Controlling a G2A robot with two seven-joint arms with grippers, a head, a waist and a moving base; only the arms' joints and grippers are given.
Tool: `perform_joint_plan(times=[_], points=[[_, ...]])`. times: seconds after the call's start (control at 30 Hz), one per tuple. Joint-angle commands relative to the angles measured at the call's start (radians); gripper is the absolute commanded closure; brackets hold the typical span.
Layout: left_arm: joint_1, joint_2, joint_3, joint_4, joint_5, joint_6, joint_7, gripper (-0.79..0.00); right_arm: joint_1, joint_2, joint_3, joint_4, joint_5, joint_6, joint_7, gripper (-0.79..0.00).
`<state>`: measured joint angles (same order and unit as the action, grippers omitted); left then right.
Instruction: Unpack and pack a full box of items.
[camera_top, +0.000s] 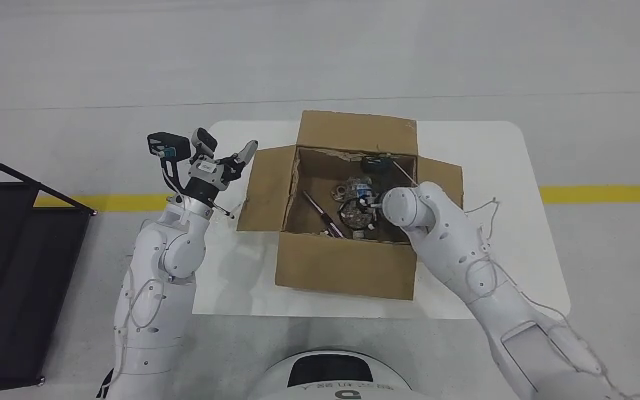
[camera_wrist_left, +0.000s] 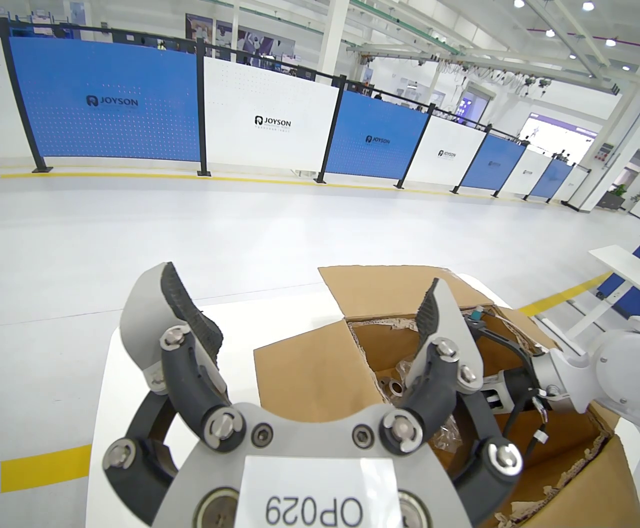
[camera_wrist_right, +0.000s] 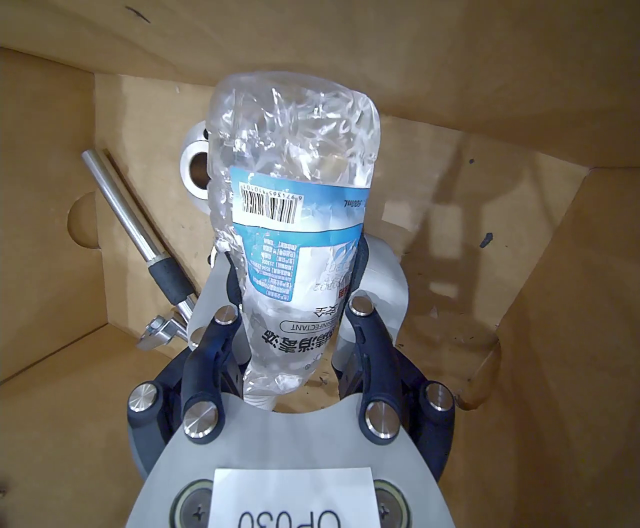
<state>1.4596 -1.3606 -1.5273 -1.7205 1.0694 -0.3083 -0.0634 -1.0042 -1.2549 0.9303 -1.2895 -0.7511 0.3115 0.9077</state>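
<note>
My right hand (camera_wrist_right: 295, 280) is clenched on the bottle (camera_wrist_right: 292, 165), inside the box (camera_top: 345, 268). Thin, crinkled plastic — light, soft, likely slippery — so I'd hold near the stiffer neck. Left hand (camera_wrist_left: 302, 305) hangs released beside the box.

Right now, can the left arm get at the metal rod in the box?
Probably yes: the left pincer hangs open outside the box, the rod lies uncovered near that side's wall; the right pincer, gripping a bottle, sits beside it.
</note>
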Motion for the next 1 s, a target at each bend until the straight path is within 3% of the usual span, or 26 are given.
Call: perform_joint_plan(times=[0.0, 0.37, 0.57, 0.73, 0.97], points=[[0.000, 0.000, 0.000, 0.000, 0.000, 0.000, 0.000, -0.785, -0.022, 0.007, 0.019, -0.034, -0.006, -0.006, -0.004, 0.000], [0.000, 0.000, 0.000, 0.000, 0.000, 0.000, 0.000, -0.785, -0.201, 0.053, 0.166, -0.283, -0.020, -0.097, -0.038, 0.000], [0.000, 0.000, 0.000, 0.000, 0.000, 0.000, 0.000, -0.785, -0.319, 0.074, 0.262, -0.432, 0.008, -0.192, -0.131, 0.000], [0.000, 0.000, 0.000, 0.000, 0.000, 0.000, 0.000, -0.785, -0.465, 0.092, 0.417, -0.581, 0.105, -0.294, -0.279, 0.000], [0.000, 0.000, 0.000, 0.000, 0.000, 0.000, 0.000, -0.785, -0.693, 0.112, 0.700, -0.671, 0.344, -0.541, -0.444, 0.000]])
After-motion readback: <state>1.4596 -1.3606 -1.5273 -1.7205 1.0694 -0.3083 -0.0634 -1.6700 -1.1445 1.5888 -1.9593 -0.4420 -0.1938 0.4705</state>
